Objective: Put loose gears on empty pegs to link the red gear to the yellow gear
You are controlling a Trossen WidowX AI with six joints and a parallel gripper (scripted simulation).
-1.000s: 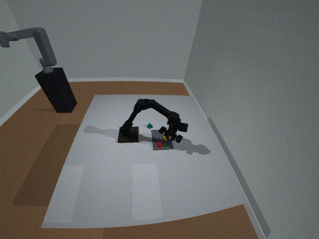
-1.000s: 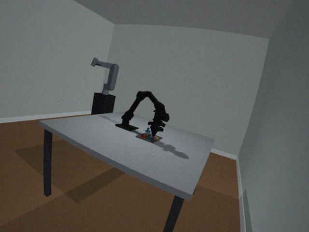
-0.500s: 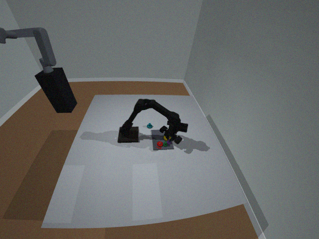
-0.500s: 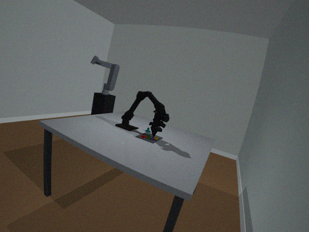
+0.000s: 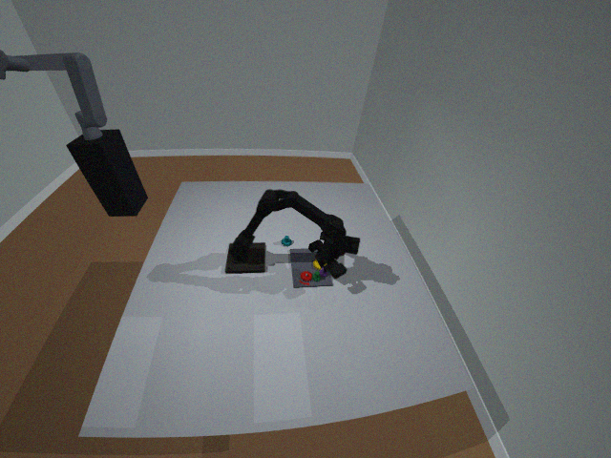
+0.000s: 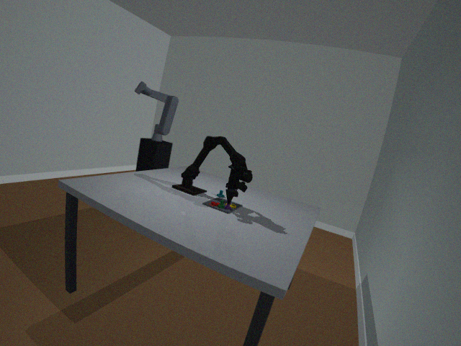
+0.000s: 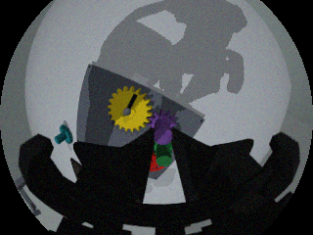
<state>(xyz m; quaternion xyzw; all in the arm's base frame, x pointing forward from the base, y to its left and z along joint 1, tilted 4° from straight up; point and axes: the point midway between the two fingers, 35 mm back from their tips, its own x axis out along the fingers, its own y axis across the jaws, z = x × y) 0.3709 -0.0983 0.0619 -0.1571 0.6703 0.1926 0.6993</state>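
My gripper (image 5: 324, 269) (image 6: 229, 203) (image 7: 162, 132) is shut on the knob of the purple gear (image 6: 227, 207) (image 7: 158, 120), low over the grey board (image 5: 298, 266) (image 7: 98, 98). The purple gear's teeth are beside the yellow gear (image 5: 317, 264) (image 6: 233, 205) (image 7: 139, 117) with its black stripe; whether it sits fully flat I cannot tell. A green gear (image 5: 316, 277) (image 6: 221, 205) (image 7: 164, 156) stands between the purple gear and the red gear (image 5: 304, 276) (image 6: 214, 203) (image 7: 156, 164). The fingers partly hide green and red in the wrist view. A teal gear (image 5: 286, 240) (image 6: 220, 193) (image 7: 65, 134) stands on the table off the board.
The arm's dark base plate (image 5: 246, 266) (image 6: 189, 189) is beside the board. The arm arches over the table between base and board. A second, grey arm (image 5: 86, 89) (image 6: 169, 115) stands on a black pedestal (image 5: 111, 177) (image 6: 153, 154) beyond the table.
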